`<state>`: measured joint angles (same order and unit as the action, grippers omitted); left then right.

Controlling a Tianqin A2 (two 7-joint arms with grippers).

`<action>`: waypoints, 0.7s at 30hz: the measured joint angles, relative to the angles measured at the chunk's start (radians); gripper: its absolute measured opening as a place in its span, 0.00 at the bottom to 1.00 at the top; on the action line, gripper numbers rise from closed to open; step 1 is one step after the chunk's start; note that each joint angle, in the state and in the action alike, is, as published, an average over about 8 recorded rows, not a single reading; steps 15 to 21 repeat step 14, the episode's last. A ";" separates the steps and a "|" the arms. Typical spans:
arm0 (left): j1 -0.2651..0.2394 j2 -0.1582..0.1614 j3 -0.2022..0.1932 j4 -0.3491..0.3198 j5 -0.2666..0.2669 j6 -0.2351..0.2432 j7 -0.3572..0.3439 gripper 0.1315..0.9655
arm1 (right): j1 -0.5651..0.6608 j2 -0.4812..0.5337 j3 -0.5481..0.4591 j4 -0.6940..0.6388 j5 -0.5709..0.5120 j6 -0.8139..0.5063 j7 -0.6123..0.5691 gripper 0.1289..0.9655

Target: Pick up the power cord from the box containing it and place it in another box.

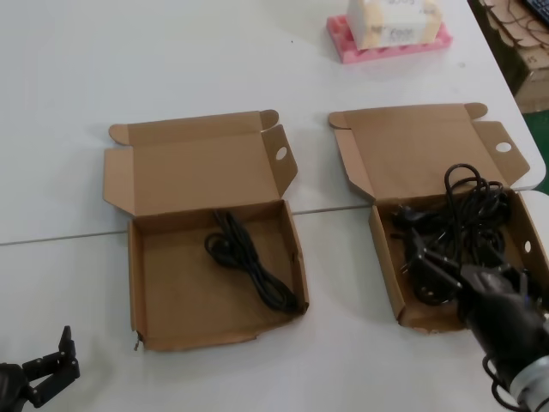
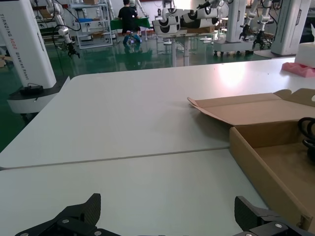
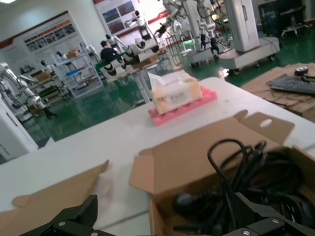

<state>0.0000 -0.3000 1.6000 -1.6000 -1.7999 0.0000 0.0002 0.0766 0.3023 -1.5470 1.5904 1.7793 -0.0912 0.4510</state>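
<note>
Head view: we see two open cardboard boxes on the white counter (image 1: 171,69). The right-hand box (image 1: 388,283), neat front wall, holds a tangled heap of black power cords (image 1: 455,232); the left-hand box (image 1: 137,283), ragged front wall, already has one cord bundle (image 1: 249,266) lying in it.

The step we judge in hand is the approach for a pick. The right gripper (image 1: 493,296) hangs over the near right part of the full box, just above the heap. In the right wrist view its jaws stand wide apart, the cords (image 3: 246,182) between and beyond them, nothing clamped yet.

The next move calls for descending onto one bundle and closing without dragging its tangled neighbours along.

The left gripper (image 1: 53,365) sits parked at the near left corner of the counter, jaws apart, well clear of both boxes.
</note>
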 joint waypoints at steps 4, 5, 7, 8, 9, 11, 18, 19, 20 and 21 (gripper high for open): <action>0.000 0.000 0.000 0.000 0.000 0.000 0.000 1.00 | -0.027 -0.001 -0.018 0.003 0.007 0.031 0.000 1.00; 0.000 0.000 0.000 0.000 0.000 0.000 0.000 1.00 | -0.033 -0.001 -0.023 0.004 0.009 0.039 0.000 1.00; 0.000 0.000 0.000 0.000 0.000 0.000 0.000 1.00 | -0.044 -0.001 -0.030 0.006 0.012 0.052 0.000 1.00; 0.000 0.000 0.000 0.000 0.000 0.000 0.000 1.00 | -0.049 -0.001 -0.033 0.006 0.013 0.057 0.000 1.00; 0.000 0.000 0.000 0.000 0.000 0.000 0.000 1.00 | -0.052 -0.002 -0.036 0.007 0.014 0.062 0.000 1.00; 0.000 0.000 0.000 0.000 0.000 0.000 0.000 1.00 | -0.057 -0.002 -0.040 0.007 0.015 0.068 0.000 1.00; 0.000 0.000 0.000 0.000 0.000 0.000 0.000 1.00 | -0.059 -0.002 -0.041 0.007 0.016 0.071 0.000 1.00; 0.000 0.000 0.000 0.000 0.000 0.000 0.000 1.00 | -0.059 -0.002 -0.041 0.007 0.016 0.071 0.000 1.00; 0.000 0.000 0.000 0.000 0.000 0.000 0.000 1.00 | -0.059 -0.002 -0.041 0.007 0.016 0.071 0.000 1.00; 0.000 0.000 0.000 0.000 0.000 0.000 0.000 1.00 | -0.059 -0.002 -0.041 0.007 0.016 0.071 0.000 1.00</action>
